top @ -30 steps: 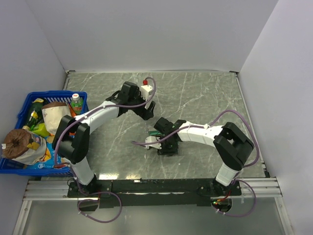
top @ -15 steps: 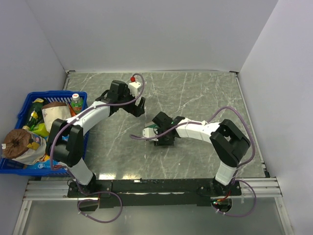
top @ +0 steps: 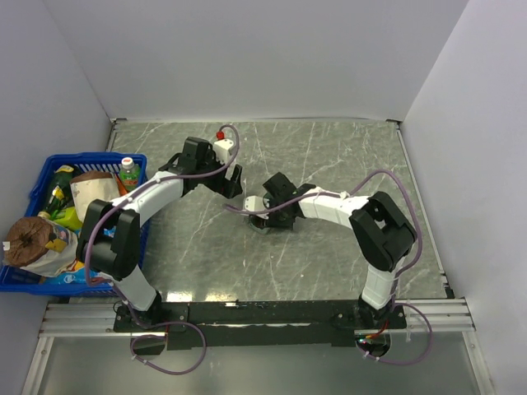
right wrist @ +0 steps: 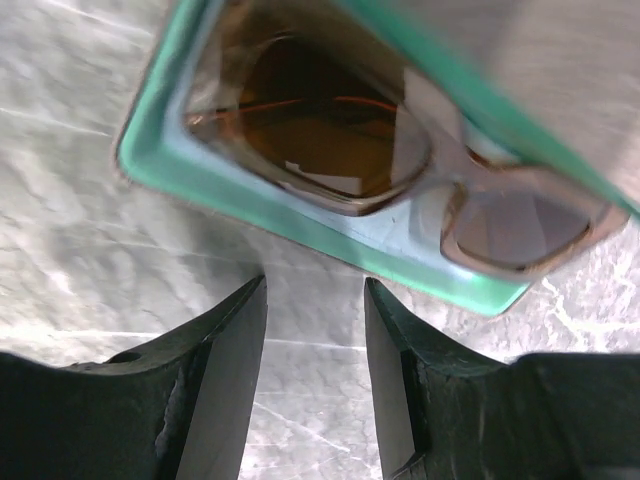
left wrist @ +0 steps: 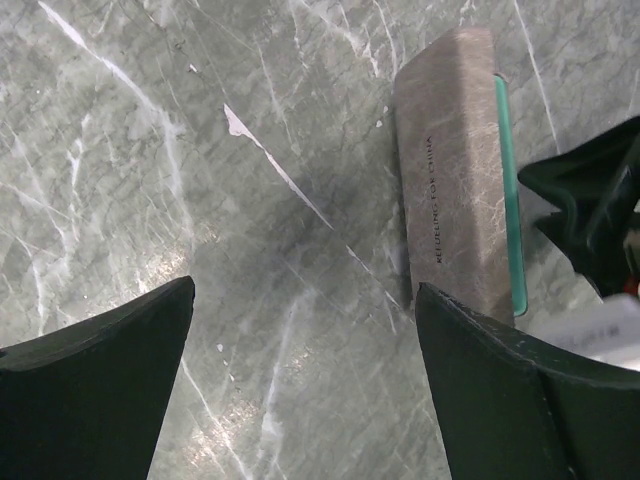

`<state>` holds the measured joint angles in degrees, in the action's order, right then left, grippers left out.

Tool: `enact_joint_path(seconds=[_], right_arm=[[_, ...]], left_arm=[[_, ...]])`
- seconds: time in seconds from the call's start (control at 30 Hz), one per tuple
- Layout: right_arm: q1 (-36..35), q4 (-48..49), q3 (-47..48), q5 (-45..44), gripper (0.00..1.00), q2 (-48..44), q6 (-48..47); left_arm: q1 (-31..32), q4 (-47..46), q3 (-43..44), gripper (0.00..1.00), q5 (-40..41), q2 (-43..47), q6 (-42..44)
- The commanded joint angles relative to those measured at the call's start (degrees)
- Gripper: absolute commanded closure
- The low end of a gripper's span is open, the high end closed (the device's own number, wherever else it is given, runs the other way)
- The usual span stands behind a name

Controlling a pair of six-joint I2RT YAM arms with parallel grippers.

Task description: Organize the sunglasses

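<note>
Left fingers point(left wrist: 100, 380) stand spread wide on my wrist feed, two dark wedges with only bare bench point(left wrist: 200, 150) between them, gripping nothing. Right fingers point(right wrist: 205, 400) are parted about halfway and also hold nothing; I can see veined stone through the gap.

The right wrist feed gives me what no other view does. The sunglasses point(right wrist: 330, 150) lie inside the open case point(right wrist: 250, 215), resting on its teal lining just ahead of the right fingers. The lenses are see-through amber-brown, rounded squares in a thin tan frame, and a slim temple arm shows as a fine line through the nearer lens. A grey part of the case crosses the upper right corner, blurred.

On the left wrist feed I get the outside of the case: a long grey-brown block with a smooth, leather-like skin and a row of small dark lettering down its side that I can't read in full. A thin teal edge runs along its far side. The glasses are hidden from this angle.

From the top camera, both arms meet mid-bench, with the case mostly tucked under the right wrist. I can't make out the sunglasses there. The bench is grey-green marbled stone with pale veins. A blue basket point(top: 95, 157) of packets and bottles sits at the left edge, well apart.
</note>
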<state>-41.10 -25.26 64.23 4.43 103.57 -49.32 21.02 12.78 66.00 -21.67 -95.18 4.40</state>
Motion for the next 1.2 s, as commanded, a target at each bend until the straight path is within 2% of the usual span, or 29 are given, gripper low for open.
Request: enact_joint_path(seconds=[0.0,0.27,0.5,0.87,1.17], right_arm=[[2.9,0.4,0.9,3.2,0.49,-1.3,1.2],[12.7,-4.9,3.4,16.9,0.43,-7.1,10.8],[16.2,-3.8,2.1,23.4,0.41,-6.2,18.5],[20.4,-0.9,3.0,33.9,0.40,-2.1,34.7],[22.8,0.9,3.8,42.2,0.44,5.1,44.2]], left_arm=[[-0.4,-1.5,0.6,0.04,-3.0,1.0,-2.3],[-0.4,-0.1,4.9,0.03,-7.5,-3.1,-4.1],[-0.2,1.0,9.8,0.01,-10.3,-6.9,-7.5],[0.9,0.6,9.7,0.23,-15.4,-9.1,-9.2],[2.4,1.1,9.1,0.31,-15.7,-8.4,-8.7]])
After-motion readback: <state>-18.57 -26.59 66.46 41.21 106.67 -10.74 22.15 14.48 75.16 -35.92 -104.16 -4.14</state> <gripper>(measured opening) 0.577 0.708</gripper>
